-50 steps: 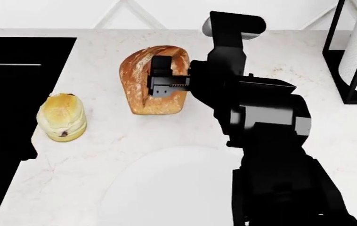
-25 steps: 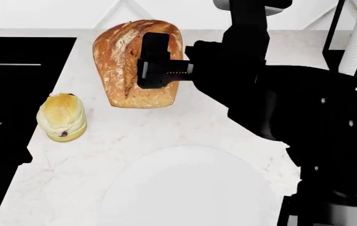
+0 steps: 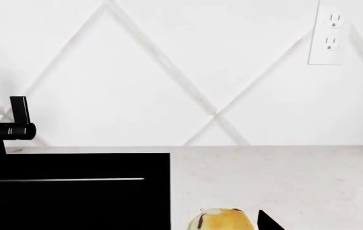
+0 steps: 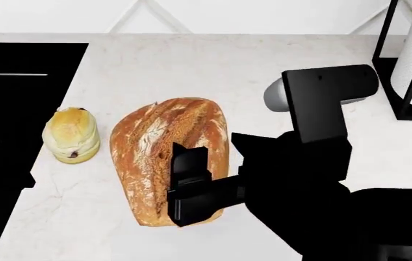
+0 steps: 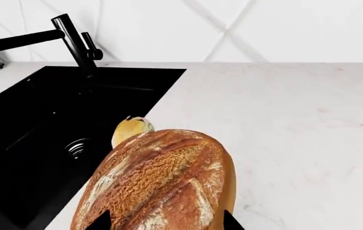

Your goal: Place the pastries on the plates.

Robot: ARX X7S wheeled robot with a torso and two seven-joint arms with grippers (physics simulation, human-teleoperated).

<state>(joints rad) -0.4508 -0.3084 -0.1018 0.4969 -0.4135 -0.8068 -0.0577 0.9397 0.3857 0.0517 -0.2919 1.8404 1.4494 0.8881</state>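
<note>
A large golden-brown crusty loaf (image 4: 158,157) is held above the counter, with my right gripper (image 4: 189,187) shut on it across its width. In the right wrist view the loaf (image 5: 162,182) fills the space between both black fingertips (image 5: 98,221). The small pale-yellow bun (image 4: 70,135) stands on the marble to the loaf's left, near the sink edge, and also shows as the bun (image 5: 132,128) and the bun (image 3: 223,220). Of my left gripper only one dark fingertip (image 3: 267,223) shows, beside the bun. I cannot make out any plates in these views.
A black sink (image 4: 17,81) lies at the left with a black faucet (image 5: 73,33) behind it. A black paper-towel holder (image 4: 409,60) stands at the back right. The tiled wall carries a socket (image 3: 330,33). The white marble counter (image 4: 191,65) runs behind the loaf.
My right gripper has carried the loaf from the back of the counter toward the near side. It now hangs over the spot where a white plate showed earlier. The bun has not moved.
</note>
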